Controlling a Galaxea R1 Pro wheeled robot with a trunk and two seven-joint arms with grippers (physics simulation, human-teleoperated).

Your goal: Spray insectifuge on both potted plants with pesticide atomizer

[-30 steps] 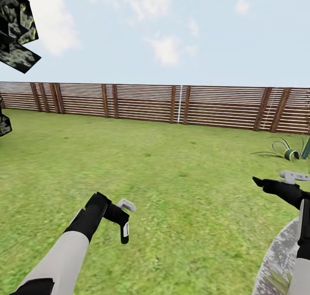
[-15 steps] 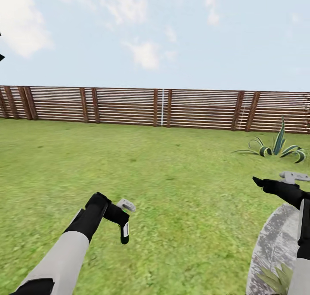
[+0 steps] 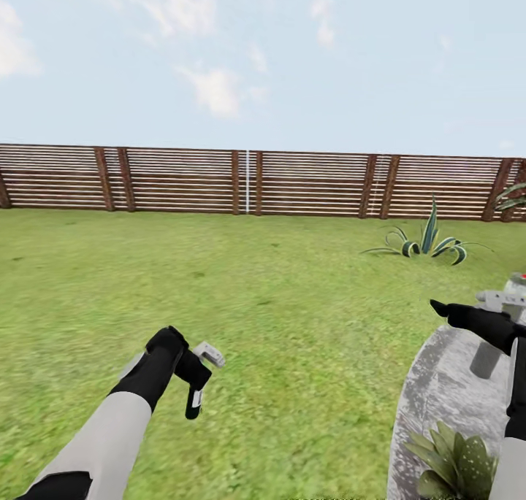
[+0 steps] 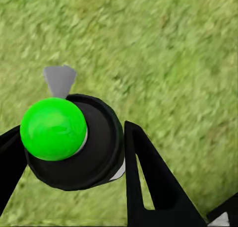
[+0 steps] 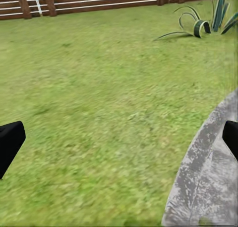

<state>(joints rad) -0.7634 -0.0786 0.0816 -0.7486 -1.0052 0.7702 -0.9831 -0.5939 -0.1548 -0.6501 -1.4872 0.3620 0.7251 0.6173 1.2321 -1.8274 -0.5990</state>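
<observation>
My left gripper (image 3: 188,374) is shut on the pesticide atomizer (image 3: 194,401), a small dark bottle with a white stripe that hangs downward over the lawn. From the left wrist view the atomizer (image 4: 74,142) has a bright green dome, a grey nozzle, and black fingers (image 4: 148,182) on both sides. My right gripper (image 3: 447,313) is open above the patio's edge, and its fingertips (image 5: 10,140) stand far apart with nothing between them. One potted plant (image 3: 451,462), a low rosette of pointed green leaves, sits on the grey stone patio (image 3: 438,383) at the lower right.
A brown slat fence (image 3: 248,182) runs across the back of the lawn. A large striped agave (image 3: 427,241) grows at the right near the fence. A grey post with a red top (image 3: 504,317) stands on the patio at the right of the view. The lawn lies open to the left and ahead.
The view has swung to the right: fence and agave slid left, while more patio and the rosette came in. The held atomizer shifted slightly down and left.
</observation>
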